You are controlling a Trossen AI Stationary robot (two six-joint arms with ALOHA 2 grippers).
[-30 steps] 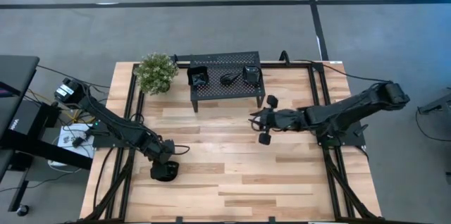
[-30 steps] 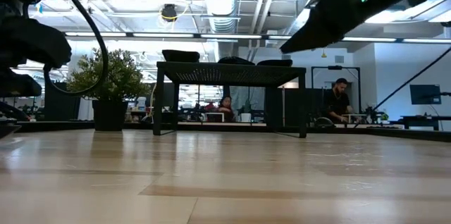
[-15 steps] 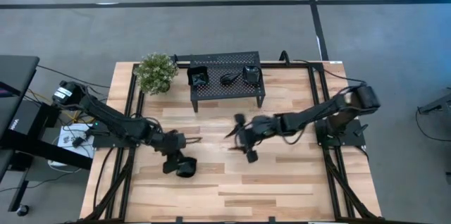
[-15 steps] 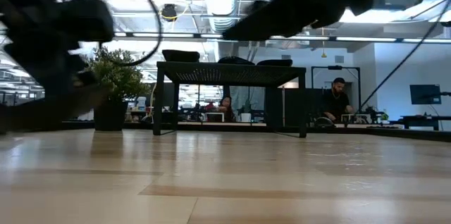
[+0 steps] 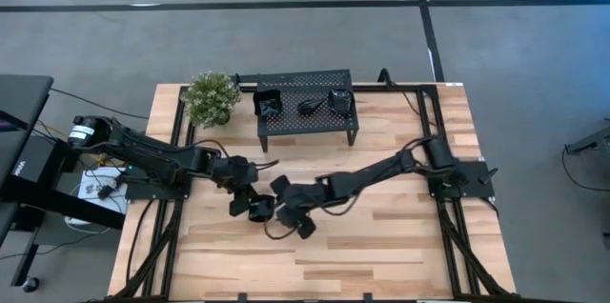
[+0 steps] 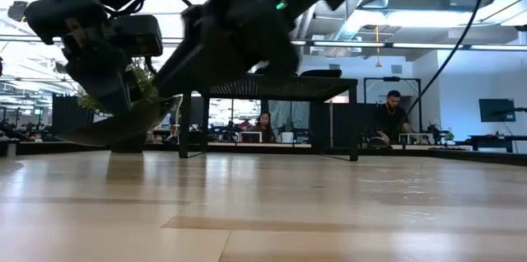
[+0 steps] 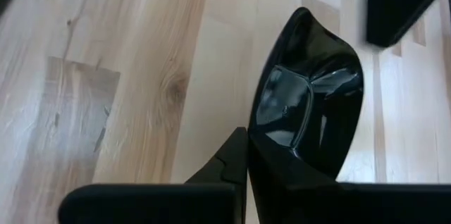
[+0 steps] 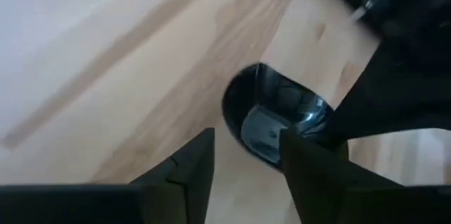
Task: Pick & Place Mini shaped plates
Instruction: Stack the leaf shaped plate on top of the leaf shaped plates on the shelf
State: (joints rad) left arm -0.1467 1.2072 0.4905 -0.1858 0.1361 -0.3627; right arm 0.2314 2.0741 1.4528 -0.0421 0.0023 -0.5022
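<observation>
A tiny glossy black plate (image 7: 306,104) is in my left gripper (image 7: 246,157), which is shut on it above the middle of the table (image 5: 250,203). My right gripper (image 8: 243,143) is open and reaches in from the table's right (image 5: 286,208). Its fingers stand just short of the plate (image 8: 275,118) and touch nothing. In the low view the plate (image 6: 115,128) hangs under the left gripper. More mini plates (image 5: 268,103) sit on the black perforated stand (image 5: 305,122) at the far edge. My left gripper pinches the plate by its rim (image 7: 255,146) between the two fingers, one finger (image 7: 227,164) on the outer side. The plate is lifted clear of the table and tilted, with its hollow face turned toward the right gripper.
A potted plant (image 5: 211,98) stands at the far left, beside the stand. The two arms meet over the table's middle. Bare wood (image 5: 381,246) lies along the near edge and to the right. People sit in the room beyond the table (image 6: 395,118).
My left gripper has carried the plate from the near left toward the table's middle, a little farther from the near edge. My right gripper has swept from right of the stand toward the table's left and near edge, ending close in front of the plate.
</observation>
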